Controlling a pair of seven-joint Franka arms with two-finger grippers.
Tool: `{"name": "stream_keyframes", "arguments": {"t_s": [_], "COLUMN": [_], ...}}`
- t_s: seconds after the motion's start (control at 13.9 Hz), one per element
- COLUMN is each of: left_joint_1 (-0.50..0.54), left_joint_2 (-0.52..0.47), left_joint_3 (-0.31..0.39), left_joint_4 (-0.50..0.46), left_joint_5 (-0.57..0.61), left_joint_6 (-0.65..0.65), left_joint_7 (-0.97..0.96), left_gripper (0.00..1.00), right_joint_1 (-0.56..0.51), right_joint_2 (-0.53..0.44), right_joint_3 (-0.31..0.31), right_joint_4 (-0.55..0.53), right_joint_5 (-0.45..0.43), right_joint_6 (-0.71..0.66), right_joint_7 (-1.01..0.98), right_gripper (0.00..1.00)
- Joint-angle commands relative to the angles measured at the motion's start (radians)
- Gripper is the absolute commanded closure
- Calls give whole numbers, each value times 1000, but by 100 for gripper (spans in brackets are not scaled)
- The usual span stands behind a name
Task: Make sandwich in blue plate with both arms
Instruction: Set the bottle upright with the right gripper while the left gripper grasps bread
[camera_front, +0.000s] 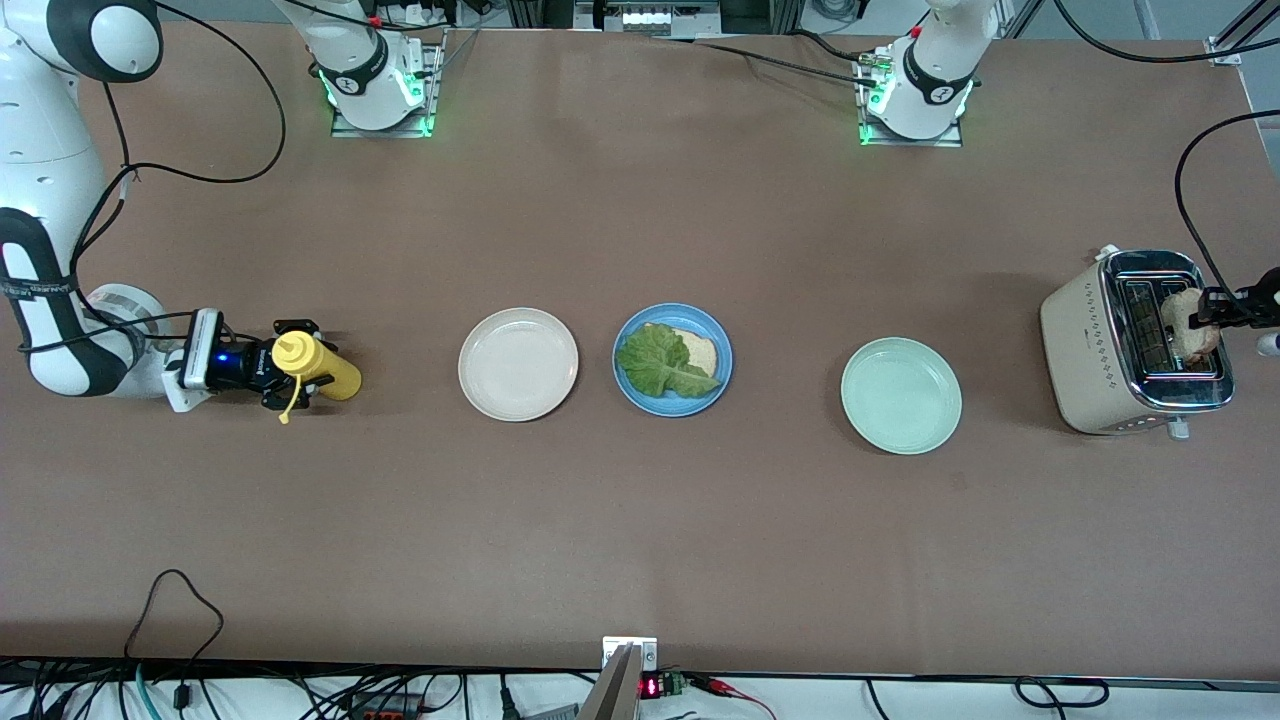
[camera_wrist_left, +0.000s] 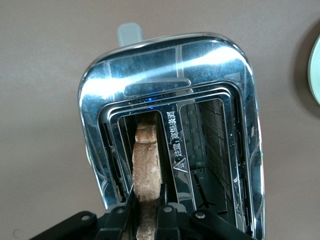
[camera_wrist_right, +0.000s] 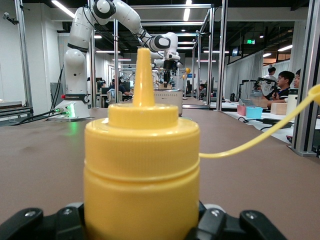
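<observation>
While the left gripper (camera_wrist_left: 148, 212) has its jaws pinched on the toast (camera_wrist_left: 147, 167) standing in the toaster (camera_front: 1135, 342) slot: item light, stiff, crumbly; hold the crust edge, lift straight. Right gripper (camera_front: 285, 370): jaws around the yellow bottle (camera_front: 318, 366) on the tabletop, grip uncertain. Blue plate (camera_front: 640, 390), centre: toast slice (camera_front: 699, 350) under lettuce (camera_front: 660, 362); cream plate at 9 o'clock, mint plate at 3.

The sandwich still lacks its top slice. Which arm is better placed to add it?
Left: its claw is shut on the toast slice in the toaster. The right claw is at the yellow bottle.
</observation>
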Motion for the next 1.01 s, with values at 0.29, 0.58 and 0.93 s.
{"name": "stream_keyframes", "arguments": {"t_s": [0.29,0.58,0.93], "left_joint_1": [13,9,-10], "left_joint_2": [-29,-30,-30], "left_joint_3": [-12,-16,-36], "left_joint_4": [29,198,366], "left_joint_5": [-19,-13,-8], "left_joint_6": [-39,-283,-479], "left_joint_7": [67,65,61], "left_gripper": [90,90,90], "right_joint_1": [-80,-100,-77], "right_joint_2": [-15,-102,-298], "right_joint_3": [6,3,-7], "right_joint_4": [18,32,31], "right_joint_5": [-61,-156,-334], "right_joint_6": [-21,-12,77], "right_joint_7": [9,88,309], "right_gripper": [0,0,0]}}
